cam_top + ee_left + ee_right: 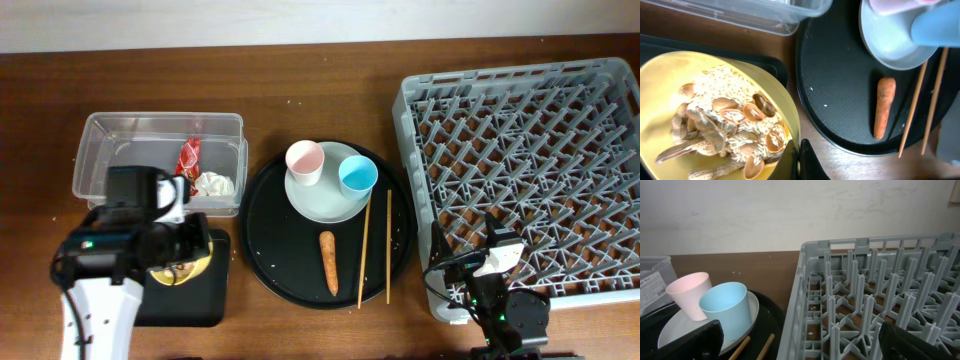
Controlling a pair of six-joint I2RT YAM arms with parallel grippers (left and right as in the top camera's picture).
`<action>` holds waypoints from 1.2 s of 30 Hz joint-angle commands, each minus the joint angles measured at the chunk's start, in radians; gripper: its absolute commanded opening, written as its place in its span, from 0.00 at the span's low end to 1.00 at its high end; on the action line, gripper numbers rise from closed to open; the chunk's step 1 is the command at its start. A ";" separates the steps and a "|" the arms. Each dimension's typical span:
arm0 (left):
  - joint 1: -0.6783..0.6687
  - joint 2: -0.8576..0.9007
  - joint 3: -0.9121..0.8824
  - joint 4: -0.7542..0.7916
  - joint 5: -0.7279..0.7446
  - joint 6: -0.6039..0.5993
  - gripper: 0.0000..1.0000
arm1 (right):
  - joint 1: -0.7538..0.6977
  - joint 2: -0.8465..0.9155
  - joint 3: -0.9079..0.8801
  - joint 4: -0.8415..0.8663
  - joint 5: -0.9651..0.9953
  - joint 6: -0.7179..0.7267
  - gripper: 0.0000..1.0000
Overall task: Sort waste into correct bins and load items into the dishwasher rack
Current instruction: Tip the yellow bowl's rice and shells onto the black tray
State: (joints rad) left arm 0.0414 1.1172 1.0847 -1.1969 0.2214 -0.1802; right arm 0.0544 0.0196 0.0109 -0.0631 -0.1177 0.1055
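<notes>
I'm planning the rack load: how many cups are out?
2: a pink cup and a blue cup, side by side on the grey plate on the round black tray. None looks hidden.

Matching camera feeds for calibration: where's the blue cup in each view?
Overhead: blue cup at centre, on the right of the grey plate, beside the pink cup.
Left wrist: blue cup in the top right corner, blurred.
Right wrist: blue cup at lower left, right of the pink cup.
Shared landmark: the grey plate under it.
</notes>
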 commanded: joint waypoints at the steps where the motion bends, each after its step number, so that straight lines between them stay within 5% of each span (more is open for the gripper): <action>1: 0.191 -0.036 -0.011 0.021 0.158 0.113 0.00 | 0.006 -0.005 -0.005 -0.004 -0.002 0.005 0.98; 5: 0.406 -0.068 -0.143 0.106 0.358 0.153 0.00 | 0.006 -0.005 -0.005 -0.004 -0.001 0.005 0.98; 11: 0.825 -0.069 -0.332 0.168 0.734 0.365 0.00 | 0.006 -0.005 -0.005 -0.004 -0.002 0.005 0.98; 15: 0.981 -0.058 -0.388 0.168 0.790 0.460 0.00 | 0.006 -0.005 -0.005 -0.004 -0.001 0.005 0.98; 19: 1.016 -0.034 -0.396 0.187 0.946 0.516 0.00 | 0.006 -0.005 -0.005 -0.004 -0.001 0.005 0.98; 36: 1.017 0.262 -0.396 0.132 1.143 0.626 0.00 | 0.006 -0.005 -0.005 -0.004 -0.001 0.005 0.98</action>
State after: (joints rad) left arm 1.0534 1.3758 0.6899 -1.0958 1.3025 0.4110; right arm 0.0544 0.0196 0.0109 -0.0631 -0.1169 0.1055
